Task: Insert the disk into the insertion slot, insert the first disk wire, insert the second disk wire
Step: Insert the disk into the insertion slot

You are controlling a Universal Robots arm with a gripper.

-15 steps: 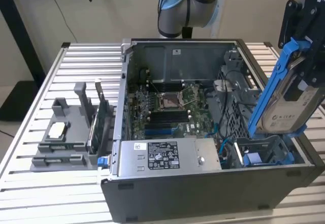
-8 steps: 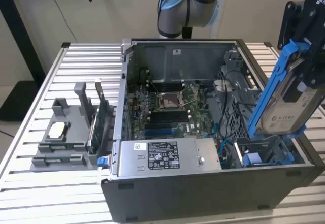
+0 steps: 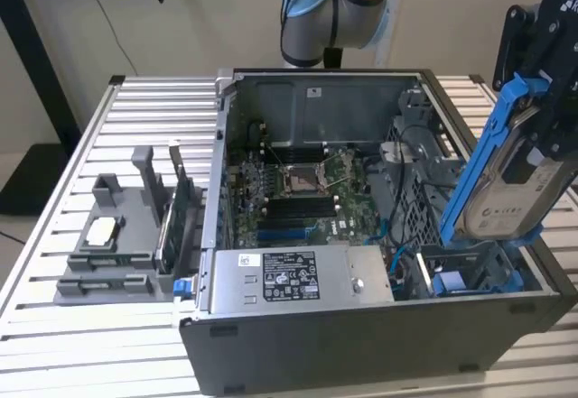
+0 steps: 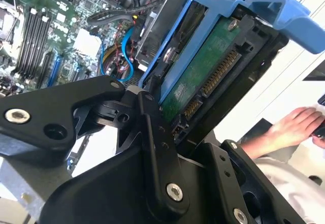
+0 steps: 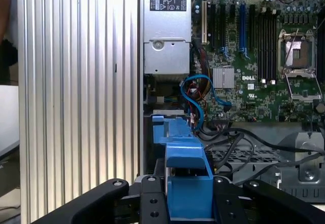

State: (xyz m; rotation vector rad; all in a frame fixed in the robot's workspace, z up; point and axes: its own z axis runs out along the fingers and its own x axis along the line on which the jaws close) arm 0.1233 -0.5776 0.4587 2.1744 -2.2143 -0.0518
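Case: an open computer case (image 3: pixel 361 344) stood on the slatted surface (image 3: pixel 54 344), with its power-supply box (image 3: pixel 289 276) at 6 o'clock in the exterior view.
Slot: the blue-edged insertion slot (image 3: pixel 470 279) sat at 4 o'clock inside the case.
Disk: the disk (image 3: pixel 506 190), in its blue carrier, hung tilted just above that slot at 3 o'clock and was not seated.
End effector: the end effector (image 3: pixel 540 141) was closed around the disk, gripping its sides.
Motherboard: the motherboard (image 3: pixel 298 190) lay beyond, at the case's centre.

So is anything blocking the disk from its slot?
Nothing visible. The gripper holds the disk tilted over the drive bay; the blue cables lie beside the bay, not under the disk.
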